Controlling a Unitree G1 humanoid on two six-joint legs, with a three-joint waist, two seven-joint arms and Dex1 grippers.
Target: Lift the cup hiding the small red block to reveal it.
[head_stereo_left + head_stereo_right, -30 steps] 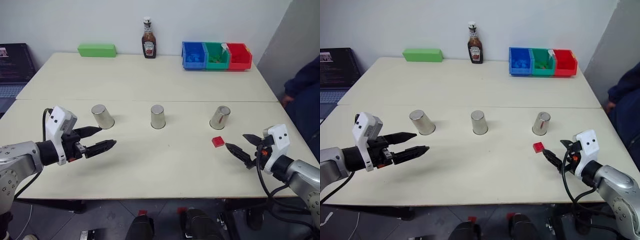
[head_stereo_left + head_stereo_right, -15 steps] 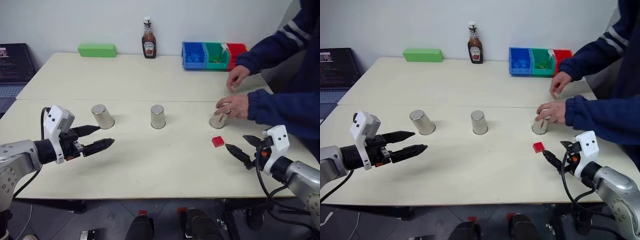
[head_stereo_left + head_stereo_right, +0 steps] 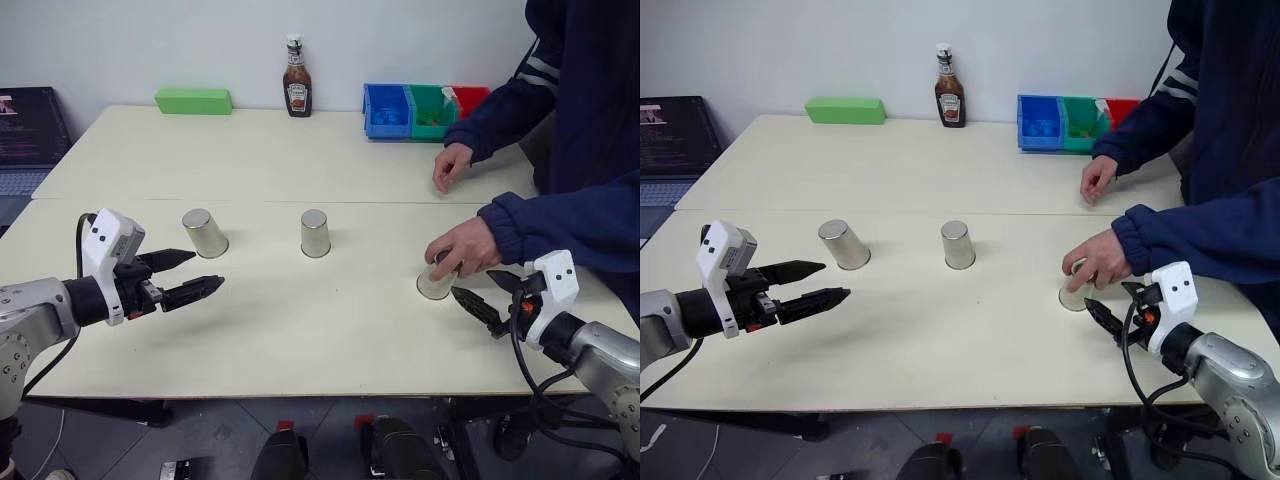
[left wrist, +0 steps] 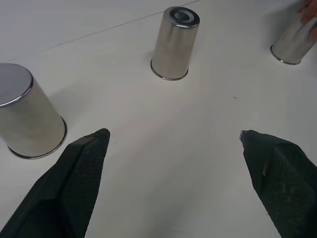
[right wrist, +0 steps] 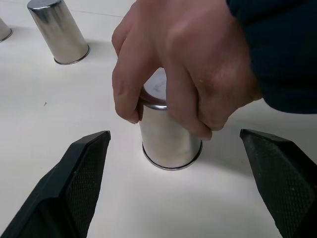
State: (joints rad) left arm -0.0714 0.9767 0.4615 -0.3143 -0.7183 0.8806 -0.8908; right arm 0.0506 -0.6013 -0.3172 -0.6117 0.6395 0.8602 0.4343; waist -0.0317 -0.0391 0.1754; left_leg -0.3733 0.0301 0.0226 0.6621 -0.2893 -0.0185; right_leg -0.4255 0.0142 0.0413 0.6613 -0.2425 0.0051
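Person's hand [image 3: 457, 249] grips the small silvery metal cup [image 3: 436, 284] near your bench's [image 3: 300, 330] right edge.
Your left hand [image 3: 190, 274] and right hand [image 3: 478, 298] hover released, empty.

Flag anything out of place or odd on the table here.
A person's hand grips the rightmost cup, which sits nearer the front edge than the other two cups, breaking the row. Nothing is spilled or tipped.
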